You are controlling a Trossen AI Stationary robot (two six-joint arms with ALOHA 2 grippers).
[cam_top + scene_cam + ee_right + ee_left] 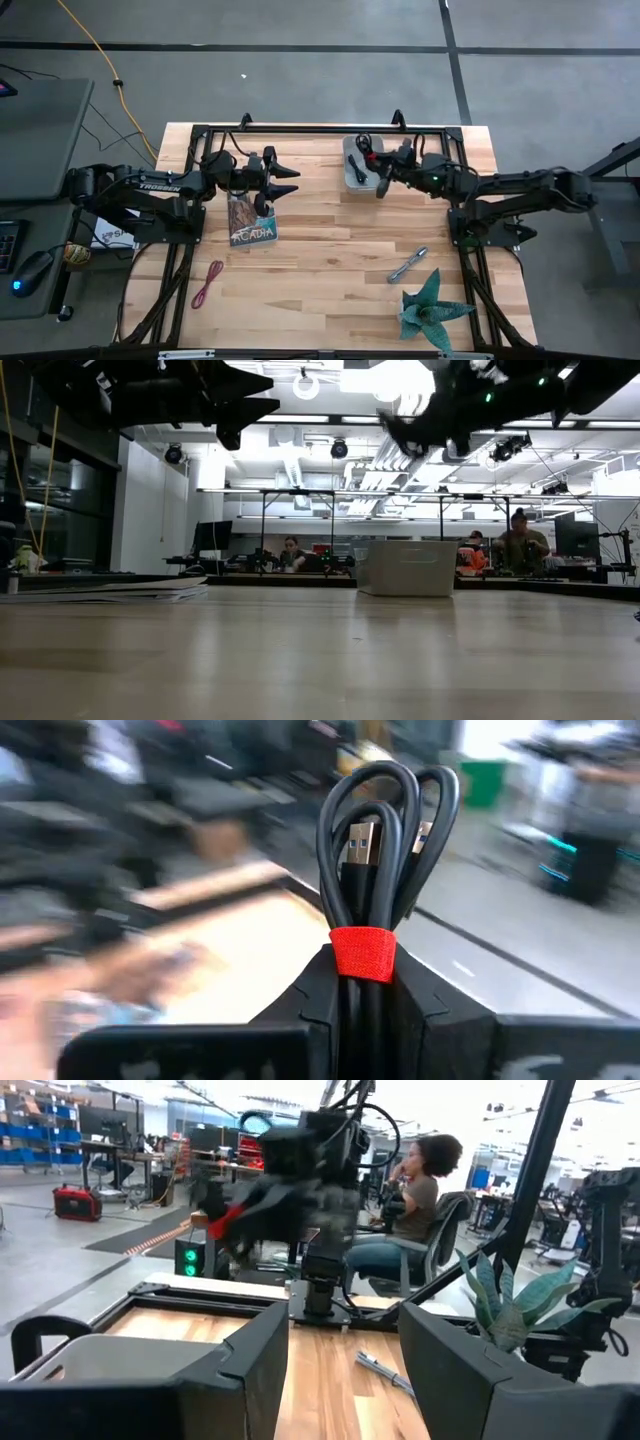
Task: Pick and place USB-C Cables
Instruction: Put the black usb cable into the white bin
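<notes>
A pale wooden bench (330, 215) fills the rig. The right pincer (363, 982) is clenched on a black coiled cable (385, 870) with a red strap, raised over the grey bin (352, 172). Carrying step; next likely lower and release. The left pincer (290, 181) waits released over the book (251, 222); the maroon cable (207, 284) lies near the front-left.

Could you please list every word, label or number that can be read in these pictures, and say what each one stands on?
"TROSSEN": white letters on the left arm, high view.
"ACADIA", seemingly: on the cover of the book; its smaller print is too small to read.
Printing on the white box under the left arm: partly hidden, unreadable.
Low and wrist views: no readable text.
</notes>
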